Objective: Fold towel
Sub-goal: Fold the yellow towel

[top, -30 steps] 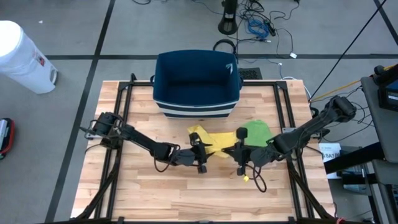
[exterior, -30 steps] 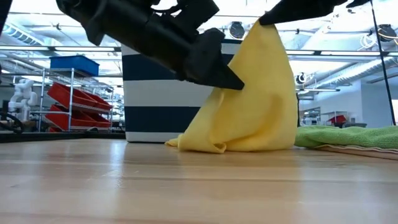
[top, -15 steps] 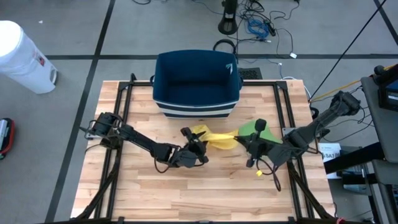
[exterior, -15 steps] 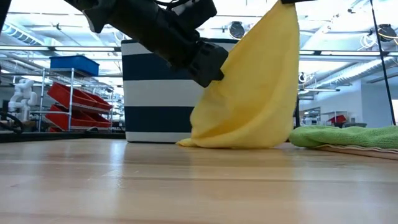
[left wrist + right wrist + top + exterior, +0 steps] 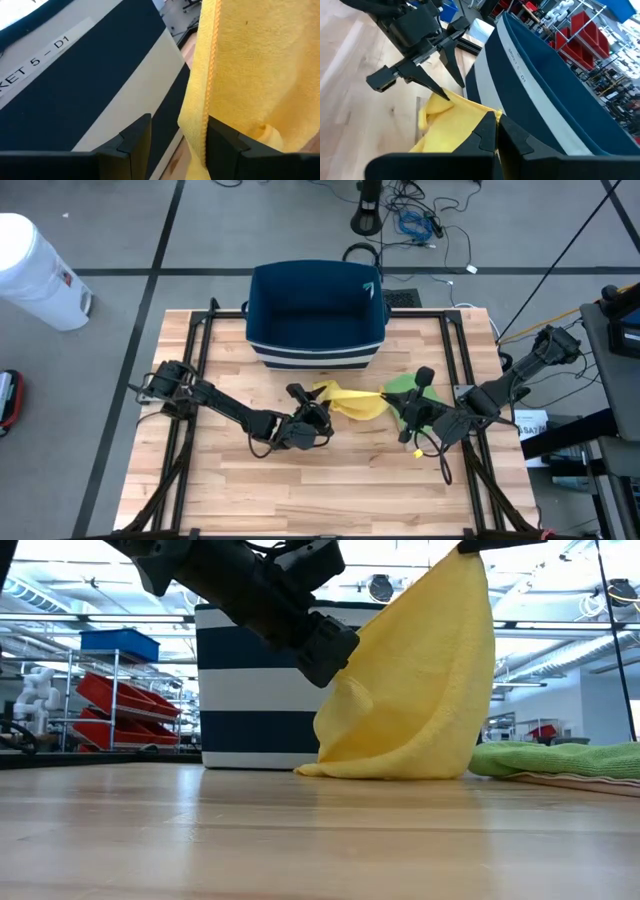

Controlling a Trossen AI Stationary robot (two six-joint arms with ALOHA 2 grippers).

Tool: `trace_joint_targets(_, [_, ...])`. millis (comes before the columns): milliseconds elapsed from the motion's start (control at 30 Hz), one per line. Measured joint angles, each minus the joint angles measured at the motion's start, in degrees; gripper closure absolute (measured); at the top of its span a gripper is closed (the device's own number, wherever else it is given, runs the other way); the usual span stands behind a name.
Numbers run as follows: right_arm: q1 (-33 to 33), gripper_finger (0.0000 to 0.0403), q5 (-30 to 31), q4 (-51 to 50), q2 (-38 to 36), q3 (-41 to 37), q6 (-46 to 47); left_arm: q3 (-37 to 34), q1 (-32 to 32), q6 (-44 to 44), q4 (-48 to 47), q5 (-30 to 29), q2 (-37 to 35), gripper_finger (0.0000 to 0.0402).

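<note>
Right gripper mostly cut off at top edge in low view; its contact with yellow towel showing clearest in own wrist view. Right gripper clenching towel corner, lifting it above desk. Left gripper standing partly open, fingers straddling towel's hanging edge; actual pinch hard telling. Towel's lower folds resting on desk, just before striped navy basket. Green cloth lying beside towel.

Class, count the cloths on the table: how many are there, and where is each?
2. The yellow towel hangs in front of the striped basket, between both grippers. The green cloth lies flat beside it, toward the right arm. Others may be hidden inside the basket.
</note>
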Motion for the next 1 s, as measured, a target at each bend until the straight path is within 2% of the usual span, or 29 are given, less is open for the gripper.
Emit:
trace_joint_targets(100, [0.0, 0.0403, 2.0, -0.7, 0.0, 0.0, -0.8, 0.0, 0.3, -2.4, 0.0, 0.8, 0.0, 0.0239])
trace_joint_targets(233, [0.0, 0.0403, 1.9, 0.2, 0.0, 0.0, -4.2, 0.0, 2.1, -8.7, -0.1, 10.5, 0.0, 0.0239])
trace_joint_targets(367, [0.5, 0.0403, -0.8, 1.2, 0.0, 0.0, -6.4, 0.0, 3.5, -12.3, -2.1, 11.9, 0.0, 0.0239])
trace_joint_targets(533, [1.7, 0.0403, -0.9, 1.2, -0.1, 0.0, -9.0, 0.0, 4.7, -17.7, -2.6, 21.4, 0.0, 0.0239])
trace_joint_targets(800, [3.6, 0.0403, 5.0, 2.9, -2.6, 0.0, -15.4, 0.0, 5.3, -19.6, -4.3, 18.3, 0.0, 0.0239])
trace_joint_targets(1000, [3.9, 0.0403, 5.1, 3.8, -5.5, 0.0, -17.7, 0.0, 6.0, -19.5, -5.8, 16.8, -1.2, 0.0241])
